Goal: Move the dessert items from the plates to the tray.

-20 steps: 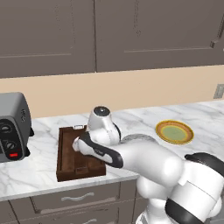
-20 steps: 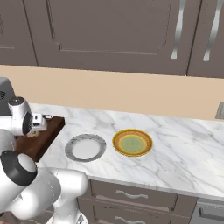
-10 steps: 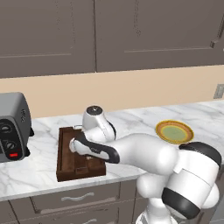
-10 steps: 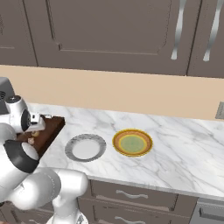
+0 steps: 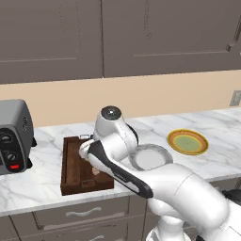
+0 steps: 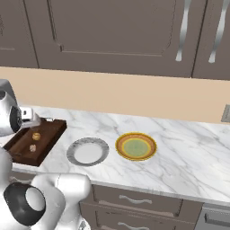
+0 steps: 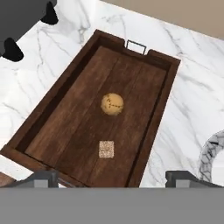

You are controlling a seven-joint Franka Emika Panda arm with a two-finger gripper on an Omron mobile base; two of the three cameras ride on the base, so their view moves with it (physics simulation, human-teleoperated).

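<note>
Claw: over the near end of the tray, fingertips spread wide apart with nothing between them.
Tray: dark wooden, directly beneath the claw, on the marble counter; metal end handle at the far end.
Round cookie: on the tray floor, ahead of the fingertips, near the middle.
Square dessert piece: pale and speckled, on the tray floor just ahead of the claw, apart from the cookie.
Grey plate: off to the claw's right, just beside the tray; rim at the hand view's right edge.
Yellow plate: beyond the grey plate, farther right, near it.
Toaster: grey with black dials, off to the claw's left, well apart from the tray.
In the way: in the left base view, the robot's own arm covers part of the tray.
</note>
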